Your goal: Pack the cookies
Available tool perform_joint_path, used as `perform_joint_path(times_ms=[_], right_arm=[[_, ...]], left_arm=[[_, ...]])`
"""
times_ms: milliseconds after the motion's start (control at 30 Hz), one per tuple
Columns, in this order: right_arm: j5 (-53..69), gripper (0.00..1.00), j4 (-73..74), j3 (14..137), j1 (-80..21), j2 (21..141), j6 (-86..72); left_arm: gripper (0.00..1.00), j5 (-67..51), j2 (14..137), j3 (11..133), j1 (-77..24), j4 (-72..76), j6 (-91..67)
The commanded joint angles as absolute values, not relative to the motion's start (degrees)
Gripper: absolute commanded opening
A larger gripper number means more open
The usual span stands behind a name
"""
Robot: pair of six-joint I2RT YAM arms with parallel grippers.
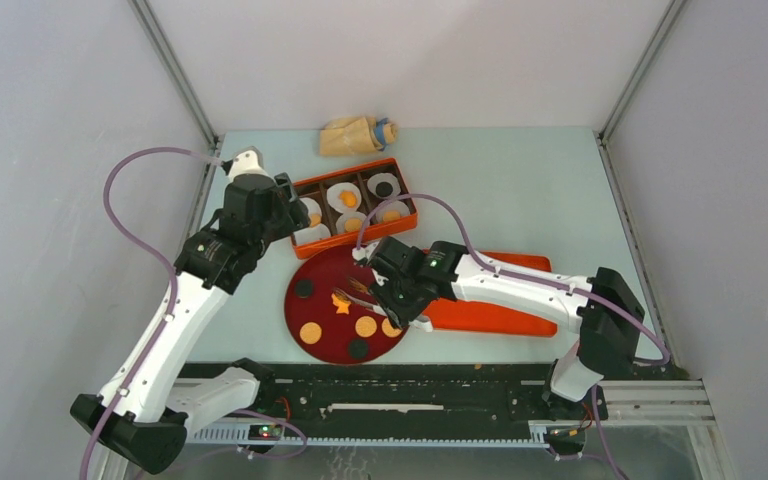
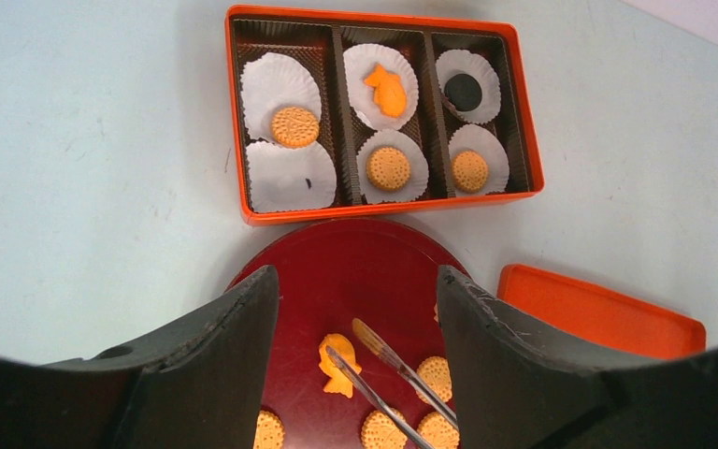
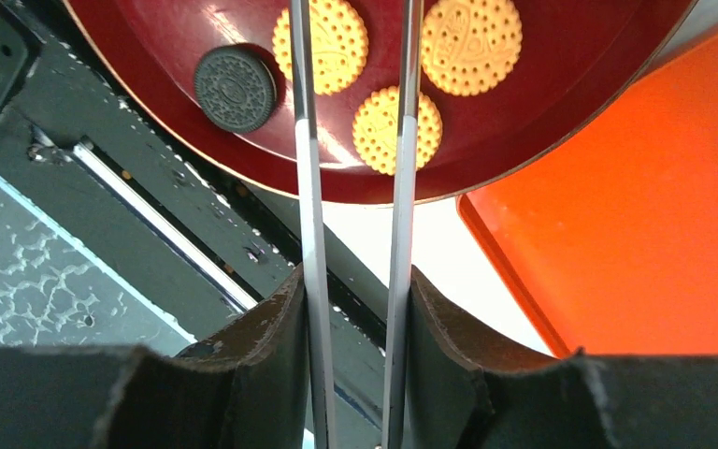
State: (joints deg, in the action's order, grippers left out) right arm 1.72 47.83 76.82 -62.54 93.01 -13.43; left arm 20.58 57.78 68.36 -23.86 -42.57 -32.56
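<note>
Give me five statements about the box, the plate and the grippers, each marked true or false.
1. The right gripper holds metal tongs. True.
2. The left gripper is clamped on a cookie. False: its fingers are apart and hold nothing.
3. Every liner in the orange box holds a cookie. False: one liner in the left compartment is bare.
4. A dark cookie sits in the box. True.
5. The orange lid covers the box. False: it lies on the table beside the dark red plate.
</note>
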Motion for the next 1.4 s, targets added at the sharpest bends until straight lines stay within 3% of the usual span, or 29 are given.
perform_joint_path(times_ms=[0, 367, 833, 1367], right_arm=[[0.5, 0.43, 44.6, 76.6, -63.8, 92.9, -17.0], [4.3, 0.46, 43.9, 77.8, -64.3, 94.5, -18.6], [0.0, 0.48, 46.5, 80.6, -66.5, 90.3, -19.7], [-2.0, 0.48, 48.1, 78.8, -67.9, 97.8, -18.2]], left_arm=[[0.68, 19.4, 56.6, 69.6, -23.5, -41.1, -32.6], [0.68, 20.2, 54.7, 69.1, -23.6, -41.7, -32.6], [0.68, 19.8, 52.9, 69.2, -23.6, -41.9, -33.0], [0.68, 20.4, 52.4, 68.7, -23.5, -42.4, -33.0]])
